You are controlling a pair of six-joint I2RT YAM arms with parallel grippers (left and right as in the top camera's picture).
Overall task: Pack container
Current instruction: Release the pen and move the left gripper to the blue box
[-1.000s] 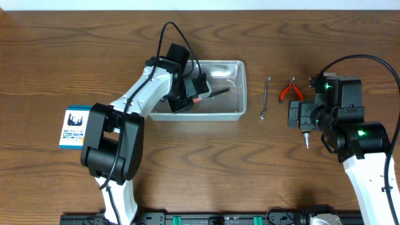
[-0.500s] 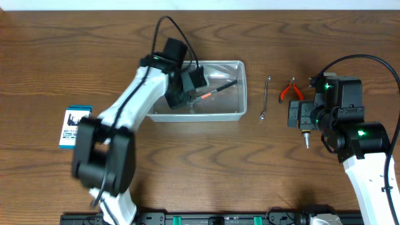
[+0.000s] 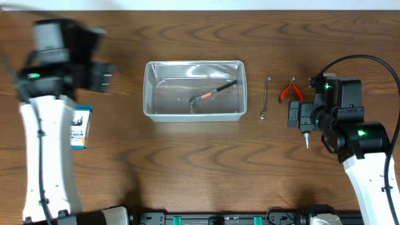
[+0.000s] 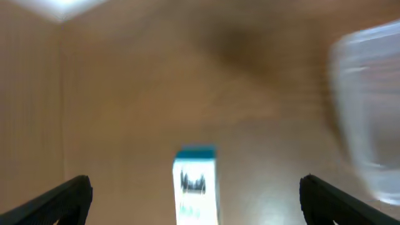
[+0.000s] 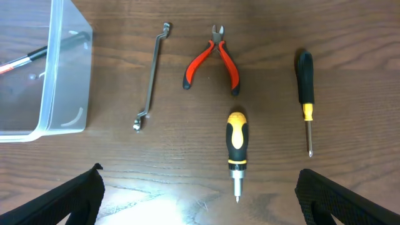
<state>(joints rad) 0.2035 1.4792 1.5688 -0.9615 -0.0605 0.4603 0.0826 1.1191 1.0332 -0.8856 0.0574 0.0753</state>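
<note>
on my right wrist feed the right gripper [image 5: 200,178] hangs above the table [image 5: 362,37] with its 2 fingers spread wide at the bottom corners of the view, nothing between them. just past them lies a stubby screwdriver [image 5: 236,142] with a yellow and black handle, tip toward me. to its right and a little farther out lies a thin screwdriver [image 5: 304,94] with a black handle and a yellow collar, tip also toward me. farther still are the red-handled pliers [image 5: 214,62], nose pointing away. left of them is a slim wrench [image 5: 150,78] lying almost straight along the near-far line. all 4 tools lie apart from each other on the wood.

the left wrist feed is badly blurred. the left gripper [image 4: 194,187] has its 2 fingers far apart at the bottom corners, holding nothing. a blue and white card box [image 4: 195,169] lies on the table below and between them. from overhead, that box sits near the left edge, partly under the left arm [image 3: 47,125] and well apart from the container [image 3: 165,103].

the container stands upright in the middle of the table, left of the wrench, near it but not touching. inside it lies 1 tool with a black and red handle [image 3: 215,92], set diagonally, its head toward the near wall. the right arm [image 3: 356,134] stands at the right side, right of the pliers.
</note>
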